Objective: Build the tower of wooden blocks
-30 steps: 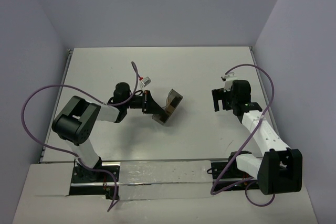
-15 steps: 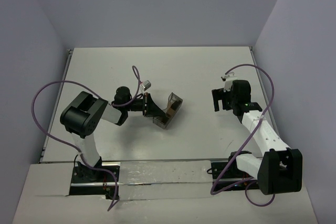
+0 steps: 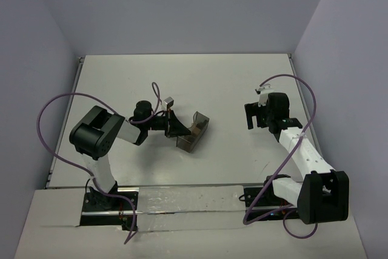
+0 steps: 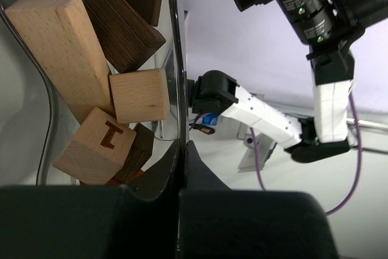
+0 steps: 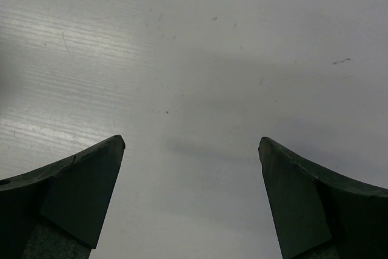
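No wood block tower is in view. Tan and dark brown wooden blocks [image 4: 139, 95] lie jumbled inside a greyish see-through box [image 3: 194, 130]. Among them are a long tan block [image 4: 57, 47], a dark block [image 4: 112, 25] and a tan cube marked with a dark letter [image 4: 97, 144]. My left gripper [image 3: 177, 128] is shut on the box's thin wall [image 4: 176, 59], its jaws pinched together on it [image 4: 182, 150], and the box is tilted. My right gripper [image 3: 251, 115] hangs open over bare table at mid right, with nothing between its fingertips [image 5: 191, 144].
The white table [image 3: 230, 83] is bounded by pale walls at the back and both sides. Purple cables loop from each arm. The right arm [image 4: 267, 116] shows beyond the box in the left wrist view.
The left wrist has rolled and tipped the box while holding it, shifting it slightly toward me, and the left elbow has risen. The right arm has stayed still.
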You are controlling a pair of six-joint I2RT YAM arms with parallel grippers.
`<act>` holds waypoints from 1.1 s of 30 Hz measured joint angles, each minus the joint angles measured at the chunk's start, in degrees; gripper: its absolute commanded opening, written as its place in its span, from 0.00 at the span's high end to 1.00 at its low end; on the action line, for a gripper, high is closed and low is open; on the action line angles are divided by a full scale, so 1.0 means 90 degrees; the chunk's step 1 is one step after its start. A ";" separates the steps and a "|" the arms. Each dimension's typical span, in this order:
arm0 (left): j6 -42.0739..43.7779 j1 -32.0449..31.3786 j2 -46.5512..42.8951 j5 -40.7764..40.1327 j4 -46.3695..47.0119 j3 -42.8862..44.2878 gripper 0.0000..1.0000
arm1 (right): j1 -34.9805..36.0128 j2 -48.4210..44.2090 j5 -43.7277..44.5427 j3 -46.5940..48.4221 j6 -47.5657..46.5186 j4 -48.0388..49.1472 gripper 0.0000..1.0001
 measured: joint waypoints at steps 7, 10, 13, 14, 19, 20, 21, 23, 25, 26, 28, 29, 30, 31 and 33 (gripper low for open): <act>-0.0391 0.0103 -0.0083 -0.0011 -0.0313 0.0015 1.00 | 0.0002 0.0022 0.0066 0.0000 0.0000 -0.0015 0.00; -0.0480 0.0105 -0.0083 -0.0022 -0.0340 0.0029 1.00 | 0.0002 0.0032 0.0090 0.0001 0.0000 -0.0022 0.00; -0.0458 0.0013 -0.0083 0.0028 -0.0454 0.0107 1.00 | 0.0002 0.0096 0.0117 0.0042 0.0000 -0.0058 0.00; -0.0466 0.0027 -0.0083 0.0069 -0.0460 0.0126 1.00 | 0.0002 0.0109 0.0131 0.0052 0.0001 -0.0064 0.00; -0.0613 0.0132 -0.0076 0.0089 -0.0294 0.0141 1.00 | 0.0002 0.0107 0.0143 0.0068 0.0000 -0.0072 0.00; -0.0611 0.0073 -0.0076 0.0133 -0.0314 0.0174 1.00 | 0.0002 0.0108 0.0146 0.0069 0.0000 -0.0074 0.00; -0.0609 0.0011 -0.0076 0.0187 -0.0341 0.0215 1.00 | 0.0002 0.0110 0.0149 0.0070 0.0000 -0.0076 0.00; -0.0671 -0.0034 -0.0076 0.0255 -0.0223 0.0250 1.00 | 0.0002 0.0110 0.0165 0.0070 0.0000 -0.0091 0.00; -0.0751 -0.0053 -0.0081 0.0244 -0.0067 0.0249 1.00 | 0.0002 0.0110 0.0164 0.0070 0.0000 -0.0096 0.00; -0.0748 -0.0125 -0.0092 0.0227 -0.0058 0.0256 1.00 | 0.0002 0.0110 0.0162 0.0070 0.0000 -0.0097 0.00; -0.0714 -0.0363 -0.0130 0.0249 -0.0070 0.0288 1.00 | 0.0002 0.0110 0.0163 0.0070 0.0000 -0.0099 0.00; -0.0681 -0.0442 -0.0164 0.0330 -0.0074 0.0297 1.00 | 0.0002 0.0114 0.0165 0.0070 0.0000 -0.0100 0.00; -0.0659 -0.0446 -0.0202 0.0411 -0.0071 0.0296 1.00 | 0.0002 0.0115 0.0164 0.0070 0.0000 -0.0102 0.00; -0.0650 -0.0380 -0.0227 0.0457 -0.0048 0.0290 1.00 | 0.0002 0.0115 0.0162 0.0070 0.0000 -0.0104 0.00; -0.0652 -0.0151 -0.0234 0.0410 0.0035 0.0262 1.00 | 0.0002 0.0115 0.0159 0.0070 0.0000 -0.0102 0.00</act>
